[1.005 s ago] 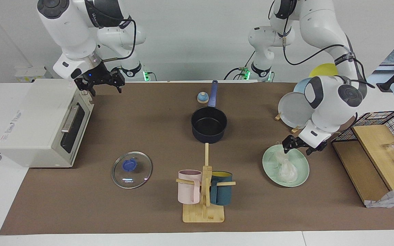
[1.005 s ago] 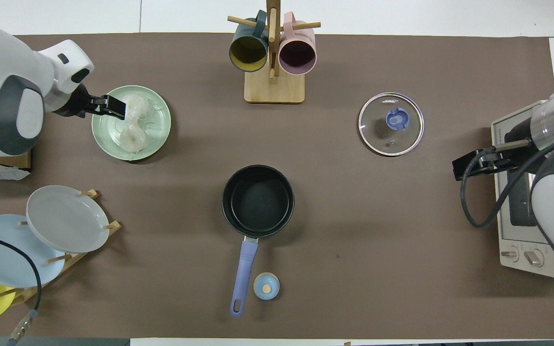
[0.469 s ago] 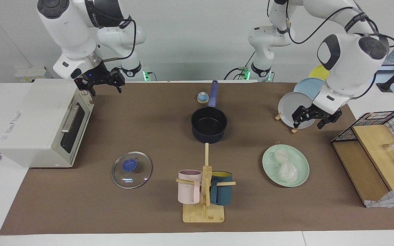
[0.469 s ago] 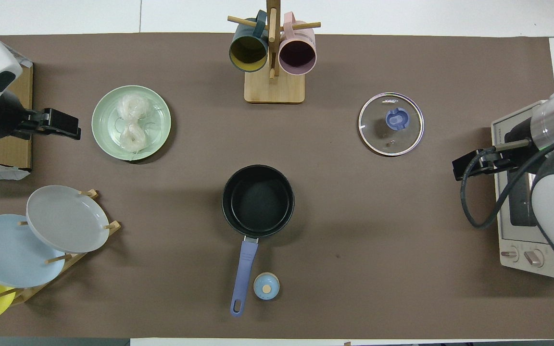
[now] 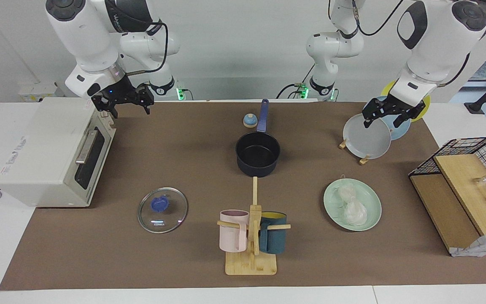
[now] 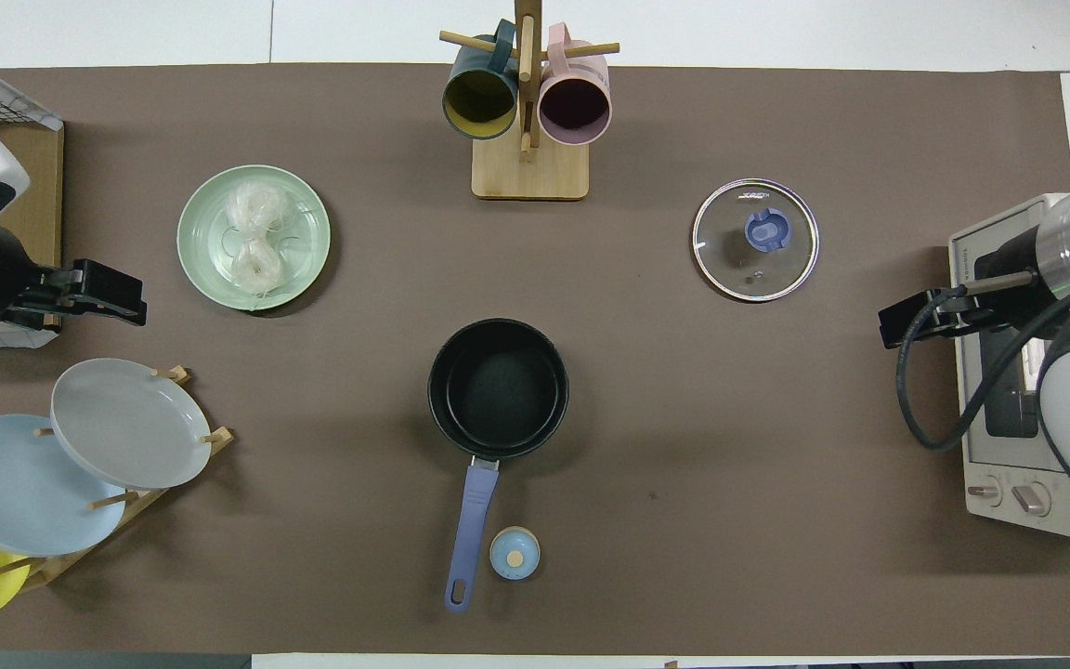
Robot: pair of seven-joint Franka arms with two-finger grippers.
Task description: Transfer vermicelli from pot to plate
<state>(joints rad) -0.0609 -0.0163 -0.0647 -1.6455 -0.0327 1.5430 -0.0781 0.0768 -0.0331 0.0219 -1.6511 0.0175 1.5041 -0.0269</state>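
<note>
Lying as two clumps of vermicelli (image 5: pixel 352 204) on the plate (image 5: pixel 371 198), pot (image 5: pixel 257 154) empty, left gripper (image 5: pixel 387 114) hanging open over the plate rack (image 5: pixel 363 160), right gripper (image 5: pixel 127 103) waiting open beside the oven (image 5: pixel 49 152).

Both arms are showing glossy white rounded shells with dark grey joint caps; black cables are looping along them, green lights are glowing at their bases, and their grippers are black.

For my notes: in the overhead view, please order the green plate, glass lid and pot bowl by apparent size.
1. Green plate
2. Pot bowl
3. Glass lid
Pot and lid look close; the pot's rim stands higher, so that order is unsure.
</note>
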